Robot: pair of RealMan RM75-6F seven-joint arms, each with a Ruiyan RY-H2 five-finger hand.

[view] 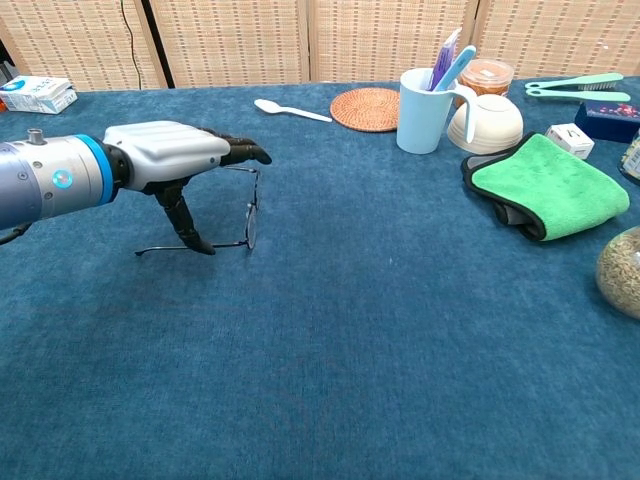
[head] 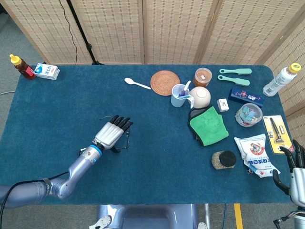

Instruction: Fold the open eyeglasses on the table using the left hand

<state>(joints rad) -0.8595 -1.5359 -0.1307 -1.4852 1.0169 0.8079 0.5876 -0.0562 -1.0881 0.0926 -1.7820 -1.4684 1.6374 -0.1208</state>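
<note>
The thin wire-framed eyeglasses stand on the blue table left of centre, seen nearly edge-on in the chest view. One temple runs left along the cloth and the other runs under my fingertips. My left hand hovers flat over them, fingers stretched out and thumb pointing down, its tip touching the lower temple. In the head view the left hand covers most of the eyeglasses. My right hand hangs off the table's near right corner, fingers apart and holding nothing.
Behind lie a white spoon, a woven coaster, a blue mug and a bowl. A green cloth lies on the right and a milk carton at far left. A jar and a white bag sit near the right edge.
</note>
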